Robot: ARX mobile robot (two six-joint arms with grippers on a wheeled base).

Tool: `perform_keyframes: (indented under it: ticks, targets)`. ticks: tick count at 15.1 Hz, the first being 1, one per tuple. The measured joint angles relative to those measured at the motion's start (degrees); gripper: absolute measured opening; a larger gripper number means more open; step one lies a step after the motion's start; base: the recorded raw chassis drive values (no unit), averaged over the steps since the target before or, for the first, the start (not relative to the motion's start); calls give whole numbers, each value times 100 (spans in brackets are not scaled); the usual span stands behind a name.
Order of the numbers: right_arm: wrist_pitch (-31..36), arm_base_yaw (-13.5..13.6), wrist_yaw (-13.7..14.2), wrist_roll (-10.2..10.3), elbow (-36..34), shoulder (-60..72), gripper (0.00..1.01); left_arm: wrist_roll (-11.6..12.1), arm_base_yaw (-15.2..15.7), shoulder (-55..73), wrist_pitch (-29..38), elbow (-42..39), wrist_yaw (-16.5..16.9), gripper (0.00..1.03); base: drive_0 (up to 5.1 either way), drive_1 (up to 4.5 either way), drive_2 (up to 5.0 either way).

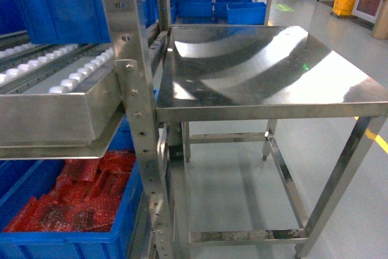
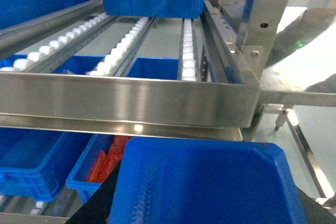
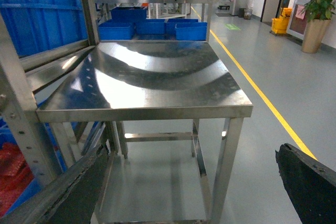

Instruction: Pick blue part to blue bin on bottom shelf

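blue part [image 2: 210, 187] | tray-shaped (matte) | below steel rail [image 2: 126, 98]

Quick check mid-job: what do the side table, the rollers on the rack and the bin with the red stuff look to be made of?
The side table looks like polished stainless steel: it gives mirror-like reflections and bright glare. The rollers seem to be white plastic wheels, matte, set in steel rails, though I can't be sure. The bin holding the red parts looks like moulded blue plastic, uniform in colour with a thick rim.
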Motion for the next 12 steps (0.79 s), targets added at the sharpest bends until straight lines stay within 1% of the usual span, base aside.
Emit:
perform_keyframes:
  ticks: [12]
  targets:
    - [-7, 0, 0, 0, 0, 0, 98, 0, 2, -2, 4, 0, 2, 43, -501, 245, 245]
